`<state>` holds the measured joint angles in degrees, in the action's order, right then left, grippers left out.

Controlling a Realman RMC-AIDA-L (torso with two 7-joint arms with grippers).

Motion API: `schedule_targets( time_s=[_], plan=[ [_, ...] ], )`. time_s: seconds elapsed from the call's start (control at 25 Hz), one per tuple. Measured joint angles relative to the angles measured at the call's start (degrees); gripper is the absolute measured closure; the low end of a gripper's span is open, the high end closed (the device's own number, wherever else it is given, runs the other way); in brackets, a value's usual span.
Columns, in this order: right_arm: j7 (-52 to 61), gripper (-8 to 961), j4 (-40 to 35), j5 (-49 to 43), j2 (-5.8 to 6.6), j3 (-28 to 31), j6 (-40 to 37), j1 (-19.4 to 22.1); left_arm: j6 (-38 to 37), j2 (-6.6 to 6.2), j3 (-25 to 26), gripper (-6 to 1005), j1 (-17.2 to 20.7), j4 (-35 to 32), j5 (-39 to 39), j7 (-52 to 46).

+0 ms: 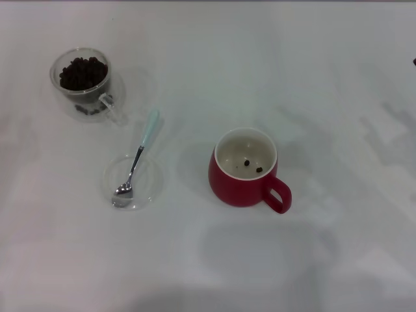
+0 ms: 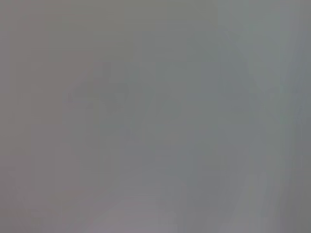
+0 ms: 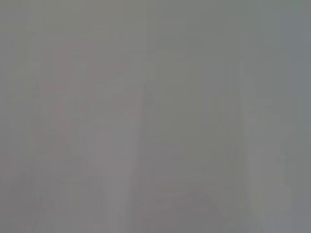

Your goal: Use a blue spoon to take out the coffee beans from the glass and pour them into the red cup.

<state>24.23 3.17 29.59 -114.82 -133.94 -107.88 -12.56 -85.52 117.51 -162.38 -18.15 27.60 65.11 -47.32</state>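
In the head view the glass (image 1: 83,84) stands at the far left, holding a heap of coffee beans (image 1: 82,73). The blue spoon (image 1: 138,159) lies with its metal bowl in a flat clear glass dish (image 1: 132,181) and its pale blue handle pointing away over the dish's rim. The red cup (image 1: 247,168) stands in the middle, handle toward the near right, with two beans (image 1: 253,166) inside. Neither gripper shows in any view. Both wrist views show only a plain grey surface.
A white table (image 1: 312,78) carries everything. A small dark object (image 1: 414,62) shows at the right edge of the head view.
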Motion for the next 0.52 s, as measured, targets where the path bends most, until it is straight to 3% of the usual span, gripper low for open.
schedule_targets(
  time_s=[0.52],
  plan=[
    [-1.59, 408, -2.43, 0.0, -0.23, 0.0, -0.66, 2.08, 1.82, -0.35, 0.14, 626, 2.55, 0.14, 4.81, 4.76]
  ],
)
